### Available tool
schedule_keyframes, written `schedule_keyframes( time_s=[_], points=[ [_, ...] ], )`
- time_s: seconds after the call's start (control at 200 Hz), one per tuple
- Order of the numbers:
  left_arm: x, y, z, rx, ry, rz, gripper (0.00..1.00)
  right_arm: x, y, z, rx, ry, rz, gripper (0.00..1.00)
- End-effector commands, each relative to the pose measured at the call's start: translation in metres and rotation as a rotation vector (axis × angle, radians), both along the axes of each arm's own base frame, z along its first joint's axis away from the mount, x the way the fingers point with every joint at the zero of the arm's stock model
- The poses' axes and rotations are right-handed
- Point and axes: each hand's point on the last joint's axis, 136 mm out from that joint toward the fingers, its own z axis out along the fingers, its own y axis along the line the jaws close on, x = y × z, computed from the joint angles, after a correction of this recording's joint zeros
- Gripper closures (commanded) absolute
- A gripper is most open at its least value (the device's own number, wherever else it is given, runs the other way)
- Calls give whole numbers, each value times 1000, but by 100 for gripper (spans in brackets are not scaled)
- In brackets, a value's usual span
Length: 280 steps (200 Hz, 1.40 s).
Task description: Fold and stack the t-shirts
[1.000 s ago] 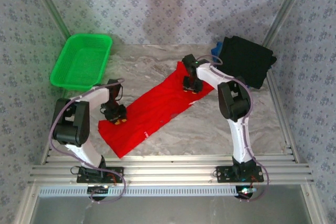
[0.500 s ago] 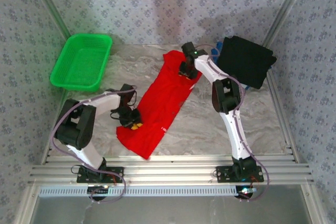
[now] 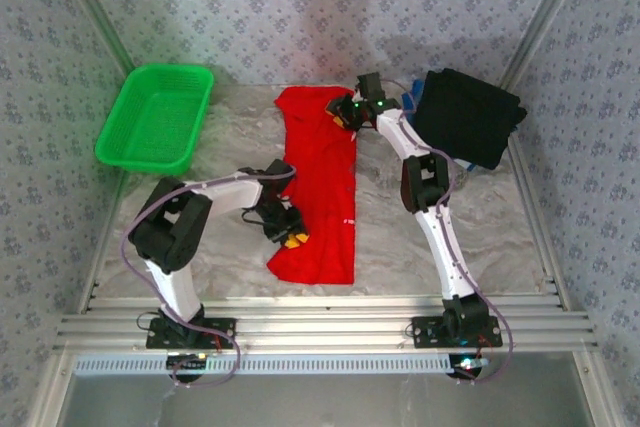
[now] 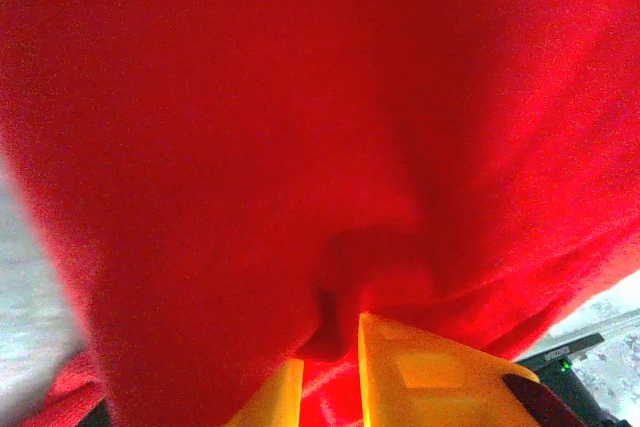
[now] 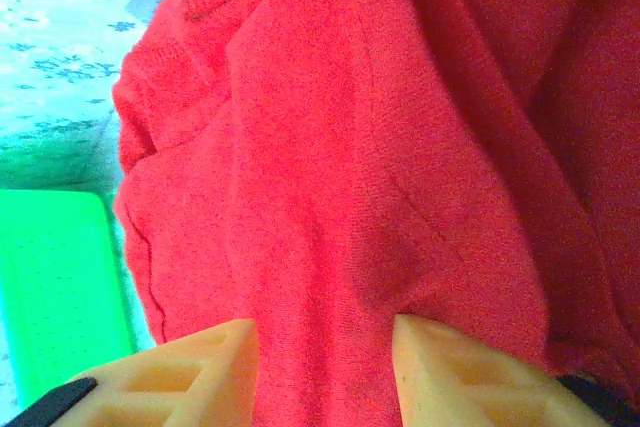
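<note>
two sets: left jaws pinch the red t-shirt [image 3: 320,182], right jaws' grip unclear.

red tee [image 3: 318,182]: soft matt knit cloth, we'd say
basket [image 3: 155,117]: green plastic mesh – bit glossy
table [image 3: 490,237]: smooth, marble-look top

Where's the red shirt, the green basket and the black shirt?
red t-shirt [image 3: 322,182]: top view, middle of the spread cloth.
green basket [image 3: 155,122]: top view, its bare mesh floor.
black t-shirt [image 3: 468,115]: top view, middle of its folded top.
</note>
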Motion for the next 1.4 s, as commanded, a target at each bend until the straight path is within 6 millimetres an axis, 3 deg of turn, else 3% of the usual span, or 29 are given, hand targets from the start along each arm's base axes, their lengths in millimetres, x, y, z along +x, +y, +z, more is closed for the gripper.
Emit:
schedule_keyframes(
  time_s=[0.0, 0.12, 0.255, 0.325, 0.425, 0.57, 0.6, 0.62, 0.695, 0.71, 0.79, 0.839, 1.119, 1.394],
  points=[
    [-4, -10, 14, -8, -4, -4, 77, 12, 2, 45, 108, -81, 29, 54],
    [-13, -4, 48, -3, -64, 3, 70, 2, 5, 105, 150, -159, 98, 49],
    [-25, 20, 84, 22, -145, 53, 63, -31, -2, 157, 122, -181, 161, 44],
    [-35, 34, 92, 25, -174, 90, 59, -62, -10, 188, 80, -198, 195, 43],
    [-46, 59, 87, 71, -212, 138, 49, -115, -20, 198, 15, -153, 245, 41],
    [-39, 60, 71, -6, -310, 183, 26, -233, -37, 170, -58, 1, 328, 38],
    [-37, 59, 66, -26, -324, 187, 25, -258, -38, 165, -78, -5, 361, 36],
    [-37, 58, 61, -40, -329, 188, 25, -277, -40, 148, -83, 42, 373, 36],
    [-38, 56, 48, -73, -348, 178, 24, -340, -35, 129, -60, 91, 429, 34],
    [-39, 57, 45, -70, -348, 177, 24, -355, -36, 117, -51, 132, 430, 34],
    [-41, 62, 33, -56, -351, 169, 25, -411, -31, 87, -23, 201, 478, 32],
    [-38, 60, 30, -64, -367, 159, 25, -431, -32, 72, -28, 233, 497, 32],
    [-41, 50, 4, -60, -327, 116, 30, -487, -51, 17, -86, 422, 589, 30],
    [-61, 49, -14, -1, -261, 72, 36, -506, -41, -10, -118, 457, 661, 30]
  ],
)
